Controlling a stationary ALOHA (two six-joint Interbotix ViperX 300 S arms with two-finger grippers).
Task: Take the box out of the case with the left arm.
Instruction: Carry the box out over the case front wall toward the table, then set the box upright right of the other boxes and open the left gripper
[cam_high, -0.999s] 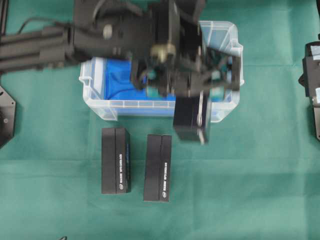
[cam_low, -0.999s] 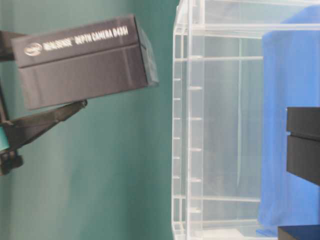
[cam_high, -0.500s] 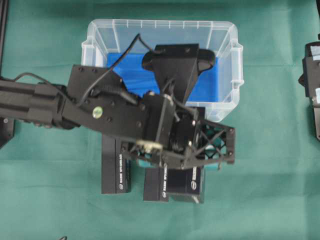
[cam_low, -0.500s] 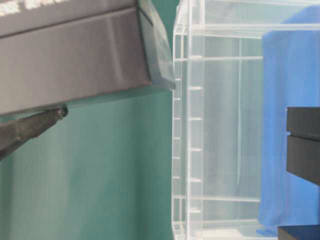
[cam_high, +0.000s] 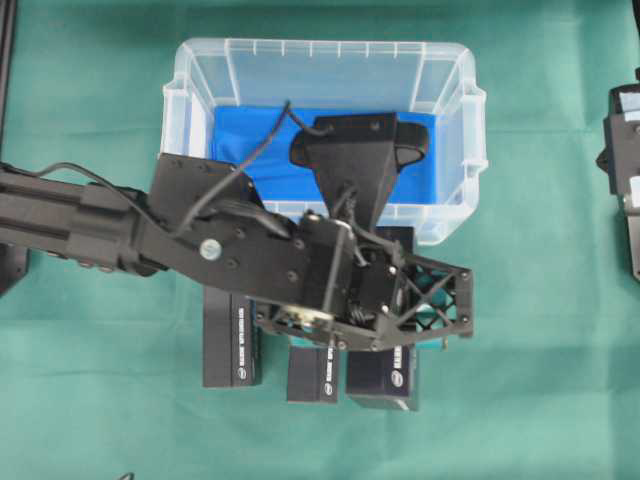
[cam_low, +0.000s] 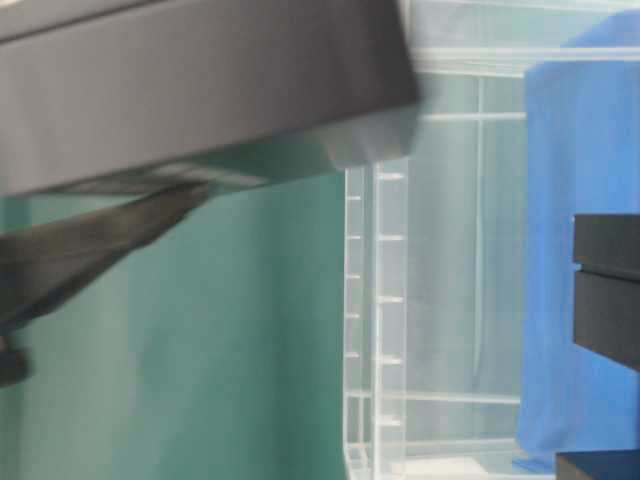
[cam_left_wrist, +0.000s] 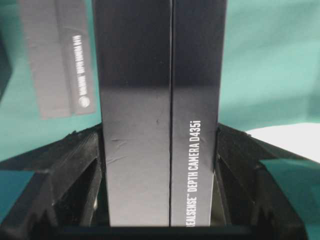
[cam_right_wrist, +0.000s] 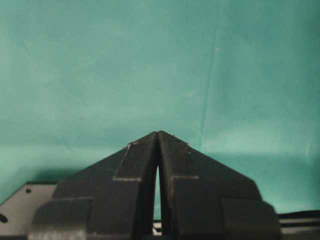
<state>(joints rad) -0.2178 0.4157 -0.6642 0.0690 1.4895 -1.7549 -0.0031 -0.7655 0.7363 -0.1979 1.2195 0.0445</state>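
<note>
The box (cam_left_wrist: 160, 115) (black, lettered "DEPTH CAMERA D435i" along one edge) sits clamped between the fingers (cam_left_wrist: 65, 185) of the left gripper (cam_high: 385, 352), outside the case (cam_high: 320, 62) and above the green cloth (cam_high: 540, 330), beside two other black boxes (cam_high: 228, 345) lying there. The right gripper (cam_right_wrist: 158, 137) has its jaws pressed together on nothing, over bare cloth.
</note>
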